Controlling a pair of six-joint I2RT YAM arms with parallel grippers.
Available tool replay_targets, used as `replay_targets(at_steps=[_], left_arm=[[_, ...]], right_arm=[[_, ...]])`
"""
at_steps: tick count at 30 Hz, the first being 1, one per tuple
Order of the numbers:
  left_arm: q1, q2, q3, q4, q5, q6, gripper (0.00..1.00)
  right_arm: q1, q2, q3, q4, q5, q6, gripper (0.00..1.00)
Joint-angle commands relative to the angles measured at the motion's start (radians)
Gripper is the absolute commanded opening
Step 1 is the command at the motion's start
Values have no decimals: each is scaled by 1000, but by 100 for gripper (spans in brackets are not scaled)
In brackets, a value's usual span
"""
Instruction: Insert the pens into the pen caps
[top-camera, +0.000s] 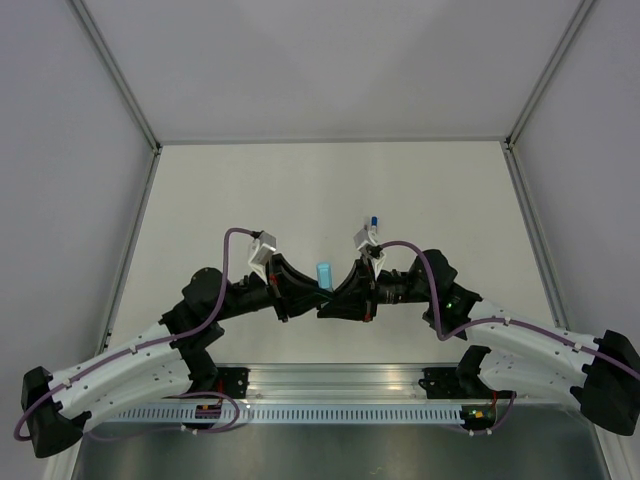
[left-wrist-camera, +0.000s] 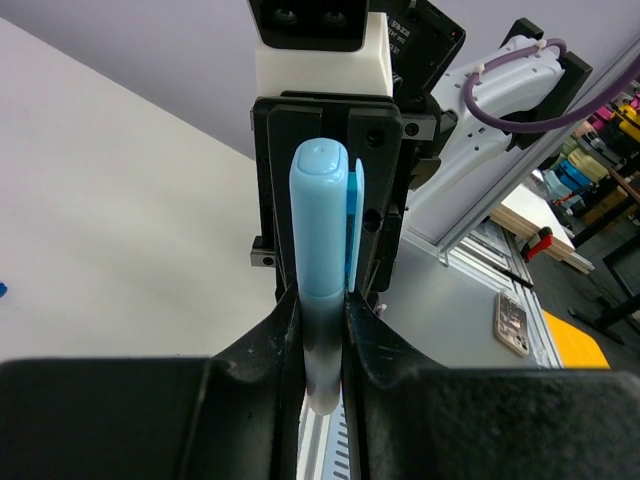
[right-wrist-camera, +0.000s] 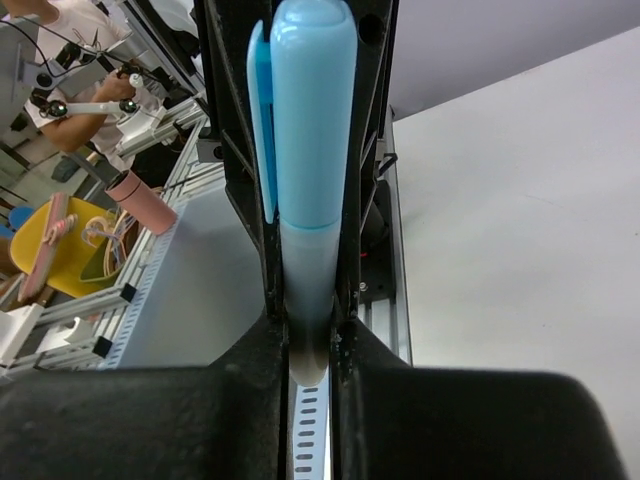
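Left arm (top-camera: 130, 365): white links rise from the base at the near-left corner and bend inward, with the wrist pointing right toward the middle of the table.
Right arm (top-camera: 520, 340): mirrors it from the near-right corner, wrist pointing left. The two wrists meet tip to tip.
Table (top-camera: 250, 190): plain matte white.
Enclosure: pale grey wall panels on the left, back and right, with metal posts (top-camera: 120, 80) running down to the back corners.
Rail (top-camera: 330, 385): slotted aluminium strip along the near edge, between the two bases.
Open room: a wide stretch of white surface runs from the wrists to the back wall and out to both side walls.
Left gripper (left-wrist-camera: 322, 335): fingers pressed tight on the pale lower barrel of the pen.
Right gripper (right-wrist-camera: 308, 340): clamped on the same barrel from the opposite side.
Pen (right-wrist-camera: 305, 285): stands upright between the two grippers near the table's middle. Its pale barrel darkens toward the lower end.
Pen cap (top-camera: 324, 273): light blue with a clip, seated on the pen's upper end above both sets of fingers.
Small blue item (top-camera: 372, 219): just beyond the right wrist, too small to identify.
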Motion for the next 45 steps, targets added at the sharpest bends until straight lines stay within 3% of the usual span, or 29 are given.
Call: replay_targets(at_steps=[1, 3, 4, 5, 6, 8, 9, 15, 22, 37, 40, 41, 43, 44, 45], left_arm=[[-2, 12, -4, 51, -8, -4, 2], [-2, 9, -1, 48, 3, 3, 3], [-2, 6, 1, 42, 7, 9, 8], [-2, 1, 9, 33, 3, 9, 16], [-2, -16, 10, 22, -5, 10, 35], [-2, -34, 22, -21, -23, 21, 50], [-2, -43, 29, -37, -29, 24, 62], [-2, -97, 70, -159, -66, 52, 78], [-2, -85, 131, -222, -137, 81, 82], [-2, -13, 185, -214, -172, 50, 73], [-2, -10, 148, -173, -132, 29, 53], [-2, -5, 138, -139, -103, 12, 34], [-2, 6, 109, -107, -69, -6, 17], [-2, 13, 101, -93, -27, -14, 3], [-2, 27, 95, -76, -3, -25, 2]], right_arm=[[7, 2, 5, 73, -29, 7, 0], [6, -2, 7, 65, -14, 4, 0], [6, -7, 8, 43, -1, -2, 0], [7, -16, 11, 29, 9, -7, 0], [7, -14, 16, 15, 14, -22, 0], [7, -18, 25, -20, 9, -33, 0], [7, -16, 27, -22, 6, -33, 0], [9, -7, 31, -19, -18, -25, 0], [20, 15, 37, -16, -66, -24, 0], [43, 22, 50, -34, -72, -44, 0], [43, 18, 50, -30, -75, -47, 0], [43, 16, 50, -30, -73, -51, 0], [43, 15, 53, -33, -64, -58, 0], [43, 6, 56, -36, -54, -67, 0], [43, -4, 56, -42, -18, -76, 0]])
